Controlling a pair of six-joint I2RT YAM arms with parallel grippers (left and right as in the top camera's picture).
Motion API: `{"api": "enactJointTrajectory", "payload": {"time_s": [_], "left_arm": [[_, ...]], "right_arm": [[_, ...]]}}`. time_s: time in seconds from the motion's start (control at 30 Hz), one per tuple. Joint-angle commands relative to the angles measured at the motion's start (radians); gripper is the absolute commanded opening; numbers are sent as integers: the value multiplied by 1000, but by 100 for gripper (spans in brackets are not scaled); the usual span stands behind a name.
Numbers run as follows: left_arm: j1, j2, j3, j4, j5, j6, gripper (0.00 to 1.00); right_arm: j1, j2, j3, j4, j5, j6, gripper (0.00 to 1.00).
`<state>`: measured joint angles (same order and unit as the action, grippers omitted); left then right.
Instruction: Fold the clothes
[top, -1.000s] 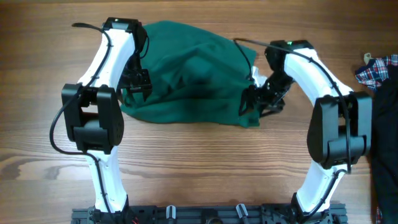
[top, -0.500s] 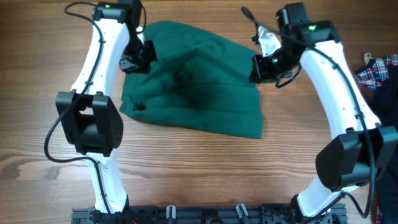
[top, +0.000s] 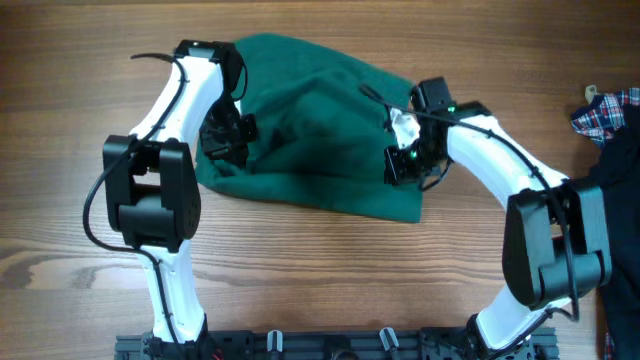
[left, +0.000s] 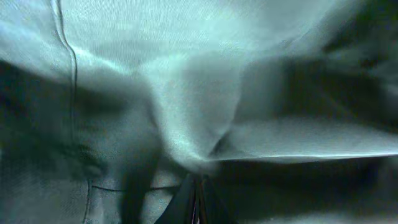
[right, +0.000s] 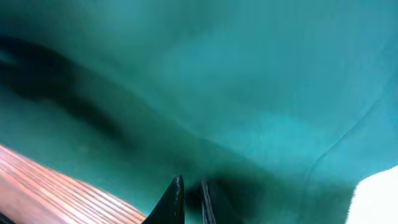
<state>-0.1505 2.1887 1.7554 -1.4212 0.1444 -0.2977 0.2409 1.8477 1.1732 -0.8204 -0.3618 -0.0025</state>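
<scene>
garment: green garment (top: 310, 130) lies crumpled on the wooden table (top: 320, 280), centre-far, between the two arms. It is rumpled, with a rounded far edge and a straighter near edge that slants down to the right.
garment, left side: bunched where the left arm meets it, with dark folds and shadows there.
garment, right side: a white part of the right gripper shows at the right edge.
left gripper: left gripper (top: 225, 135) sits on the garment's left part, a little in from its left edge. In the left wrist view the fingertips (left: 186, 202) are pressed together, and the cloth puckers into a ridge running into them, so it is pinching the fabric. A stitched seam (left: 68, 56) runs down the upper left of that view.
right gripper: right gripper (top: 400, 165) is at the garment's right edge, toward the near-right corner. In the right wrist view the jaws are narrow, with a slim gap and green cloth below. It is just above the cloth, holding nothing, though the view there is dark and blurred.
right wrist extras: a strip of bare wood is at lower left and a white patch at the lower right corner, part of the robot.
plaid cloth: plaid cloth (top: 605, 108) is at the far right, well apart from the green garment.
dark cloth: dark cloth (top: 622, 200) lies along the right edge of the overhead view, touching the plaid piece.
</scene>
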Motion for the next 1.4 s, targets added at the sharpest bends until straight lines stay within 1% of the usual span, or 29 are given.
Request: {"api": "enactJointTrajectory", "payload": {"time_s": [0.0, 0.07, 0.2, 0.23, 0.33, 0.37, 0.47, 0.5, 0.53, 0.6, 0.67, 0.73, 0.8, 0.83, 0.87, 0.9, 0.93, 0.97, 1.0, 1.07, 1.1, 1.13, 1.17, 1.2, 1.23, 1.27, 1.3, 1.33, 1.37], "left_arm": [[2, -27, -66, 10, 12, -2, 4], [2, -27, -103, 8, 8, -3, 4], [2, -27, -166, 9, -64, -8, 7], [2, -27, -177, 7, -89, -27, 7], [2, -27, -205, -1, -147, -42, 9], [2, -27, -219, 2, -172, -60, 11], [2, -27, -264, 21, -180, -59, 22], [2, -27, -274, 20, -180, -58, 28], [2, -27, -277, 18, -180, -58, 29], [2, -31, -274, 15, -180, -53, 26], [2, -44, -217, -28, -180, -50, 26], [2, -60, -87, -121, -180, -51, 26], [2, -75, 103, -193, -180, -51, 28], [2, -80, 187, -200, -180, -51, 31], [2, -82, 273, -198, -180, -51, 38], [2, -82, 356, -169, -180, -51, 53], [3, -82, 384, -126, -180, -51, 59], [3, -82, 394, -72, -180, -51, 59], [3, -81, 393, 10, -180, -51, 59], [3, -63, 391, 138, -179, -51, 58], [3, -47, 391, 217, -179, -51, 56], [3, -33, 391, 291, -178, -51, 52], [3, -18, 391, 384, -150, -51, 47], [3, -14, 391, 422, -131, -51, 46], [2, -3, 391, 473, -104, -51, 43], [2, 8, 391, 512, -84, -51, 40], [2, 21, 391, 528, -81, -51, 36], [2, 43, 391, 535, -81, -51, 34], [2, 66, 391, 535, -81, -48, 34]], "right_arm": [[3, 10, -66, 36, 3, 43, 11], [3, 11, -91, 35, 3, 59, 11], [3, 11, -119, 30, 3, 85, 12], [3, 11, -122, 25, 3, 87, 12], [3, 11, -142, 7, 3, 111, 16], [3, 11, -148, 4, 4, 114, 16], [3, 11, -153, -11, 4, 114, 19], [3, 11, -153, -18, 4, 114, 19], [3, 11, -153, -23, 3, 111, 19], [3, 11, -136, -32, 3, 111, 18], [3, 0, -58, -76, 3, 111, 19], [3, -23, 86, -156, 3, 107, 23], [3, -45, 240, -214, 3, 103, 30], [3, -53, 316, -229, 3, 96, 35], [2, -55, 402, -235, 5, 79, 47], [2, -55, 482, -219, 49, 81, 61], [1, -55, 508, -193, 86, 80, 64], [1, -55, 525, -154, 140, 81, 66], [1, -54, 526, -80, 212, 80, 68], [0, -34, 526, 8, 247, 54, 68], [0, -13, 526, 58, 246, 48, 68], [0, 16, 526, 121, 246, 42, 63], [0, 53, 526, 182, 250, 18, 53], [0, 79, 526, 214, 251, -5, 45], [0, 116, 526, 254, 251, -47, 44], [0, 149, 526, 281, 251, -76, 39], [0, 170, 526, 294, 251, -77, 25], [0, 193, 526, 299, 250, -71, 4], [0, 208, 526, 293, 243, -64, 4]]}}
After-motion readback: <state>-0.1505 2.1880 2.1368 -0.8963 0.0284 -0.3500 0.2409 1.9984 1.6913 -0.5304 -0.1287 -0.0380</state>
